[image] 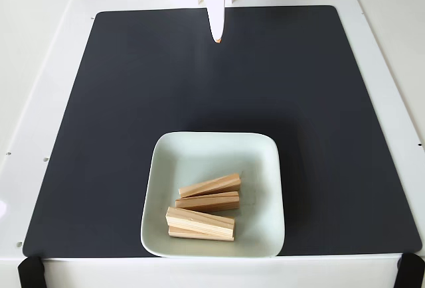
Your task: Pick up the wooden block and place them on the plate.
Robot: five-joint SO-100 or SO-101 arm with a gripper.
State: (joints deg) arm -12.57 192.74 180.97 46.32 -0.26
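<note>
- Wooden blocks, four alike, pale pine with straight grain: all are lying inside the plate [265,162], grouped in its lower middle part in the fixed view.
- Top block [210,186]: lying slanted, right end higher.
- Second block [208,201]: sitting just below the first, nearly level, touching it.
- Third block [200,221]: resting partly over the fourth block [189,233], which is showing along the bottom edge of the pile.
- Plate: mint-white square dish with rounded corners and raised rim, sitting on the near part of the black mat [133,102].
- Mat: covering most of the white bench [40,56].
- Gripper [217,37]: hanging at the far edge of the mat, well apart from the plate; fingers are appearing pressed together, holding nothing.
- Black clamps [30,271] are gripping the near corners of the bench.
</note>
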